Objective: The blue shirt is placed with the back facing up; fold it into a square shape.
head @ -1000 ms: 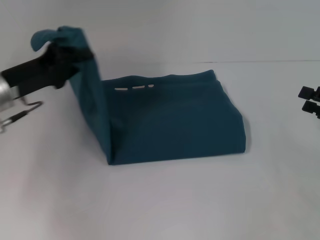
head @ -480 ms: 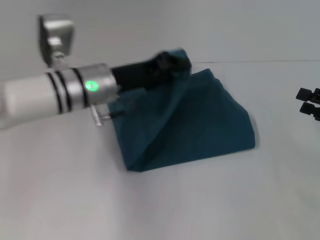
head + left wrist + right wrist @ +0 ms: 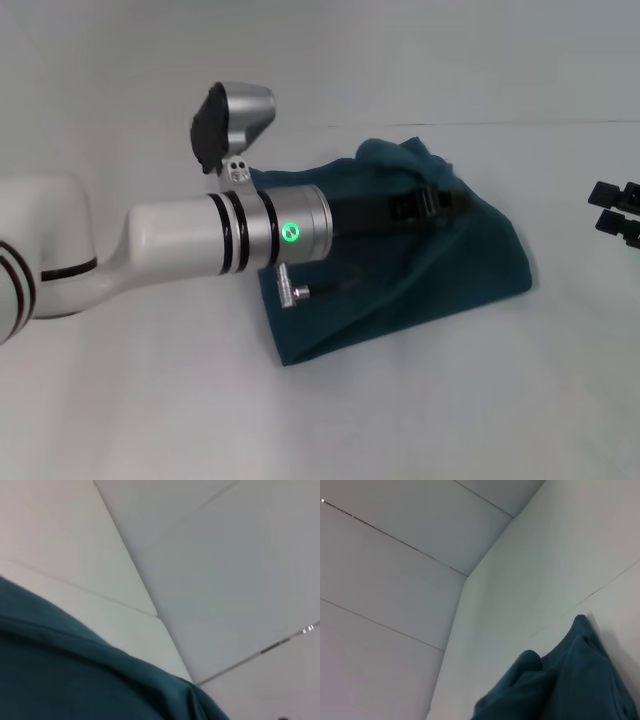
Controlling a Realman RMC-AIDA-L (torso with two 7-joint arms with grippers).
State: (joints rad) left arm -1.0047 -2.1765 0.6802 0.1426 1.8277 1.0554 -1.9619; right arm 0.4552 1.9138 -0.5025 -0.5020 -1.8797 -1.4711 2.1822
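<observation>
The blue shirt (image 3: pixel 440 275) lies partly folded on the white table (image 3: pixel 330 420), with its left part pulled over the rest toward the right. My left gripper (image 3: pixel 445 200) reaches across the shirt and is shut on a bunch of its cloth near the far right edge. Cloth humps up just behind the gripper. The shirt also shows in the left wrist view (image 3: pixel 75 680) and in the right wrist view (image 3: pixel 570 680). My right gripper (image 3: pixel 612 207) is open and empty at the table's right edge, apart from the shirt.
My left forearm (image 3: pixel 230 235) spans the table's left half and hides the shirt's left side. White walls stand behind the table.
My left gripper has carried the shirt's lifted left part across to the right and down over the folded cloth. The right gripper has not moved.
</observation>
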